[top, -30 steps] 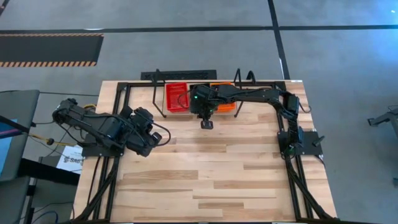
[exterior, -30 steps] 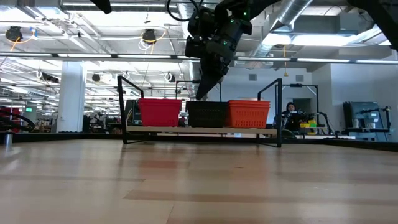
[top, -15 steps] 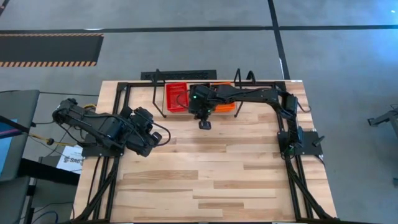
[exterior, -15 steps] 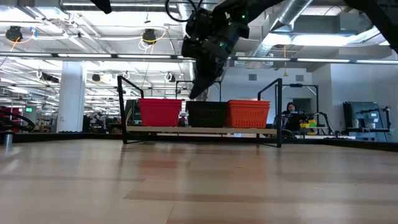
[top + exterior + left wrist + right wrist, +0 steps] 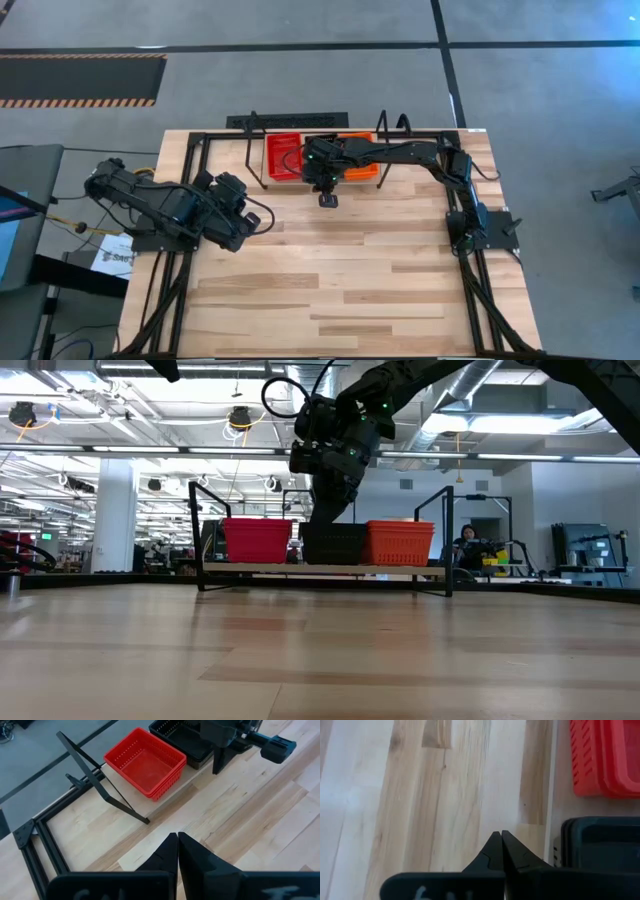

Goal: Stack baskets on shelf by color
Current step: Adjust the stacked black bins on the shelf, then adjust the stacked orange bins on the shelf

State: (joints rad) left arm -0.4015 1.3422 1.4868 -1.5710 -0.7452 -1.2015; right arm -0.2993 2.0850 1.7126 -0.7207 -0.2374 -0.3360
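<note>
**Baskets sorted on shelf, right arm hanging at the front edge**

Shelf (image 5: pixel 320 571) is sitting at the far edge of the worktop (image 5: pixel 330 280), wire uprights at both ends acting as stops. Three stacks are standing on it side by side: red (image 5: pixel 257 540), black (image 5: pixel 335 543), orange (image 5: pixel 400 542). One colour per stack, so the sort looks done as far as I can judge. Can't count baskets per stack from here; the left wrist view does show nested rims on the red one. No loose baskets showing anywhere on the worktop.

Right end effector (image 5: pixel 327 199) is hanging just in front of the shelf, in line with the black stack, fingers clenched on nothing. Its own camera is looking down at bare wood with the shelf's front edge and the black and red rims beside it, so it's clear of the stacks, not touching. Empty and shut probably means it's finished there and has nothing left to fetch.

Left end effector (image 5: pixel 232 215) is parked over the worktop's left side, well away from the shelf, fingers also shut and empty. It's aimed toward the shelf, out of the right arm's way.

Stacks are standing close together; a careless retract could clip the black rim.
</note>
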